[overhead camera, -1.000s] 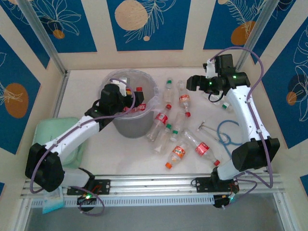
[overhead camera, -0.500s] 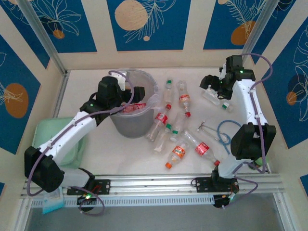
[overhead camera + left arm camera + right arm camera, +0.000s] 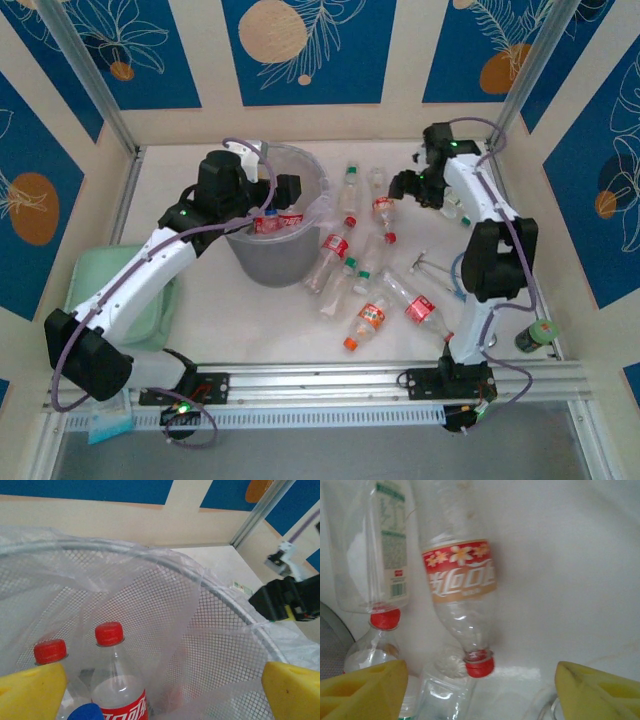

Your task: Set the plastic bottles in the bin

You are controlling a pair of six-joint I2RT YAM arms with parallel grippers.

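Under the right gripper (image 3: 480, 682) lies a red-capped bottle (image 3: 462, 590).

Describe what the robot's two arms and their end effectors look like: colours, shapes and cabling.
Both the left arm and right arm have white tubular links joined by chunky black joint housings. A thin purple cable loops along each. A small green light glows near the left wrist. The left end effector and right end effector each carry blocky yellow fingers.

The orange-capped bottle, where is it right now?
Top view: the orange-capped bottle lies on the table near the front rail, at the loose cluster's near edge, just left of a red-labelled bottle.
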